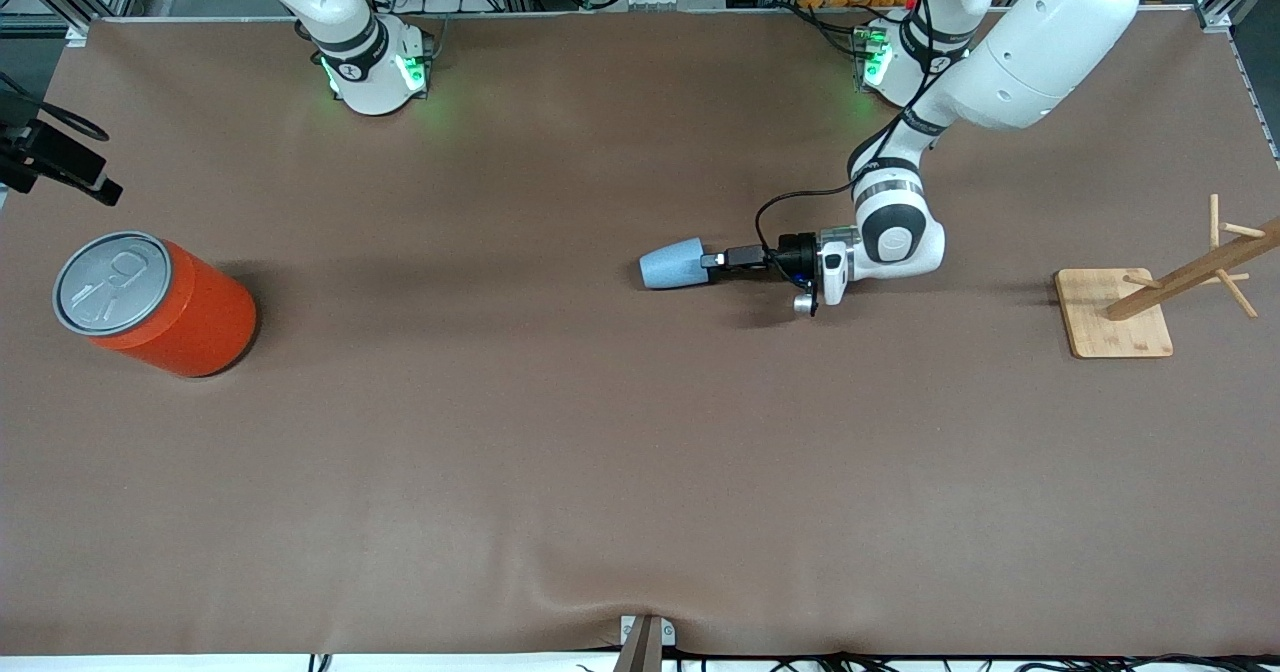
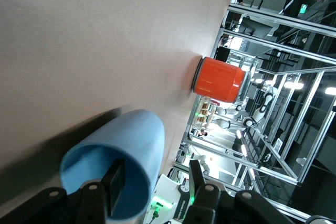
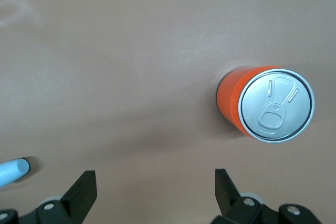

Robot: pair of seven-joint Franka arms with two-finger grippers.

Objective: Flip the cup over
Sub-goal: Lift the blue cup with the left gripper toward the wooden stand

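The light-blue cup (image 1: pixel 672 263) lies on its side mid-table, its mouth turned toward the left arm's end. My left gripper (image 1: pixel 712 260) is low at that mouth and open. In the left wrist view one finger (image 2: pixel 115 187) is inside the cup (image 2: pixel 131 145) and the other finger (image 2: pixel 197 182) is outside the wall, with a gap still showing beside the rim. My right gripper (image 3: pixel 156 190) shows at the left edge of the front view. Its wrist view shows it open with nothing between its fingers, high above the table, and the cup's base (image 3: pixel 11 172) at the edge of that picture.
A large orange can (image 1: pixel 155 302) with a silver pull-tab top stands upright at the right arm's end of the table. A wooden peg rack on a square base (image 1: pixel 1120 312) stands at the left arm's end. My black right gripper juts in near the can.
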